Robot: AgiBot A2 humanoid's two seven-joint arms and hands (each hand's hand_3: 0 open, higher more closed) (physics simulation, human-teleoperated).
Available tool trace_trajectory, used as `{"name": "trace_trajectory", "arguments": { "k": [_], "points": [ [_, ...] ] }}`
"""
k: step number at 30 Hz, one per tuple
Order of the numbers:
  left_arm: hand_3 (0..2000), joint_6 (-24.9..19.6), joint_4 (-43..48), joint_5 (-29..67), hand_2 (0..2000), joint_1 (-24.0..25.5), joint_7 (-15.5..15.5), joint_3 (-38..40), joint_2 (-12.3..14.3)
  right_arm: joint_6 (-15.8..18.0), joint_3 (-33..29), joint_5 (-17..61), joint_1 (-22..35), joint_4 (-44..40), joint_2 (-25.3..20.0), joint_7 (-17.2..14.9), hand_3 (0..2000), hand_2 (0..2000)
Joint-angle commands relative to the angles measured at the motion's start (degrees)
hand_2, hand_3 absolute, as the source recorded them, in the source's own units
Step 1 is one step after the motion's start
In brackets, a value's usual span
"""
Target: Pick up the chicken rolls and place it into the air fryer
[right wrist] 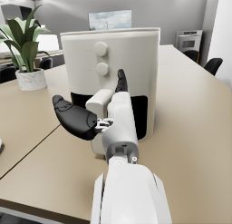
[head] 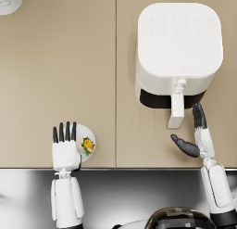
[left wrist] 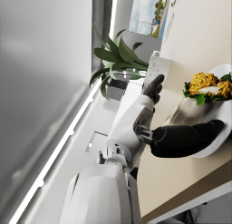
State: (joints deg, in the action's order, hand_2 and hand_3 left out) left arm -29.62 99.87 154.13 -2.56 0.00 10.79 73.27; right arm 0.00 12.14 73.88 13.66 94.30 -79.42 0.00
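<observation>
Looking down from the head cam, I've got the left hand (head: 65, 149) laid flat over the left part of the small white plate (head: 89, 133), fingers straight and spread, pointing away from the robot. Chicken rolls (head: 88, 145) w/ green garnish sit on the plate's right part, just beside the hand, near the table's front edge. Left wrist cam shows the thumb (left wrist: 186, 138) lying along the plate (left wrist: 217, 143) rim while the rolls (left wrist: 208, 85) rest untouched above it; nothing's in that hand's grasp, as far as I can see.

Right hand (head: 196, 135) is open too: fingers straight, thumb splayed wide to the side, nothing in it. It's just beside the air fryer (head: 179, 47) handle (head: 176, 111), fingertips close to the dark drawer slot; can't tell if they touch. Right wrist cam confirms: hand (right wrist: 97, 114) in front of the fryer (right wrist: 111, 73), handle (right wrist: 99, 103) between thumb and fingers but not gripped.

Fryer stands at the table's (head: 60, 75) far right, well apart from the plate. Drawer looks shut. A potted plant (right wrist: 25, 55) sits on the table off to one side of the fryer.
</observation>
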Motion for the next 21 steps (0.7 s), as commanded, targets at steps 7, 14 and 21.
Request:
{"name": "trace_trajectory", "arguments": {
  "k": [7, 14, 21],
  "points": [
    [0, 4.5, -7.6, 0.1, 0, -1.7, 0.2, -3.1, -0.3, 0.0, -0.8, 0.0, 1.0, -1.4, -1.1, 0.0, 0, 0],
    [1960, 4.3, -5.5, 0.2, 2000, -2.6, -0.5, -2.8, -0.8, 0.0, 0.4, 0.0, 3.5, -10.4, -2.7, 0.0, 0, 0],
    [2000, 4.5, 6.3, 0.1, 2000, -6.9, -0.1, -3.8, -2.2, 0.0, 2.8, 0.0, 4.7, -19.5, -3.9, 0.0, 0, 0]
  ]
}}
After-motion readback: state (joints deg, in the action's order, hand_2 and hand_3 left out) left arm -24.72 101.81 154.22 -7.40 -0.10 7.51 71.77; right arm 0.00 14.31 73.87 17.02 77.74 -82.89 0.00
